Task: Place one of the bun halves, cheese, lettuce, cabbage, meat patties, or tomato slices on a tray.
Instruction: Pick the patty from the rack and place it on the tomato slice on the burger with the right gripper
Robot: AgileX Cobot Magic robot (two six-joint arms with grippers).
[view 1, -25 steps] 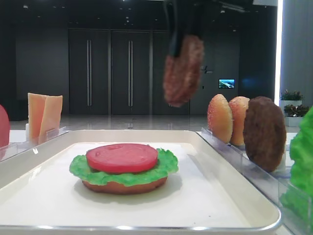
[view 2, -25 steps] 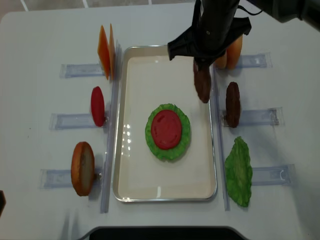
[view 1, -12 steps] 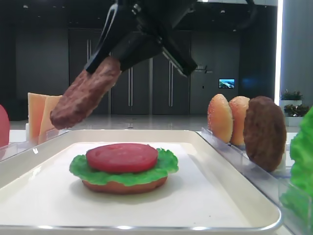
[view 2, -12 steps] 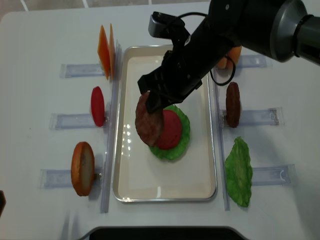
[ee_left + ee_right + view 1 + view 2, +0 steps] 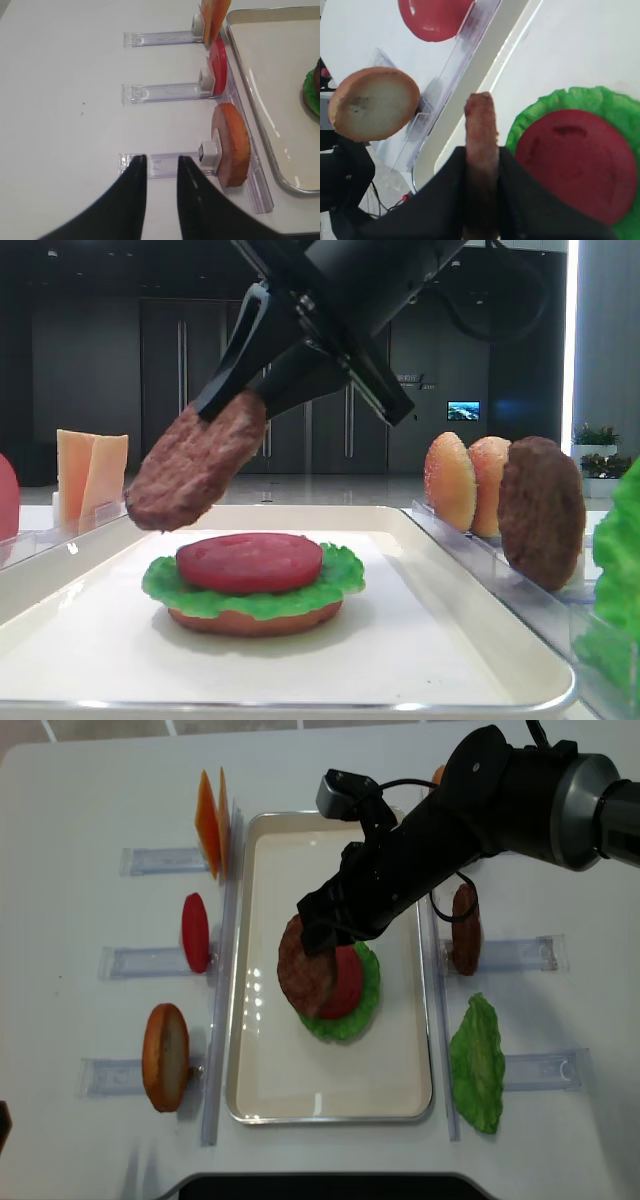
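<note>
low side view, overhead view, wrist close-ups

Right hand (image 5: 318, 932) w/ meat patty (image 5: 305, 968) is now over tray (image 5: 262, 1050) centre, moved in from far right edge; patty tilts low over tomato slice (image 5: 345, 982), near its left side.

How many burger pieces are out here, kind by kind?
Bun halves: 4
Meat patties: 2
Tomato slices: 2
Lettuce leaves: 2
Cheese slices: 2
Total: 12
</note>
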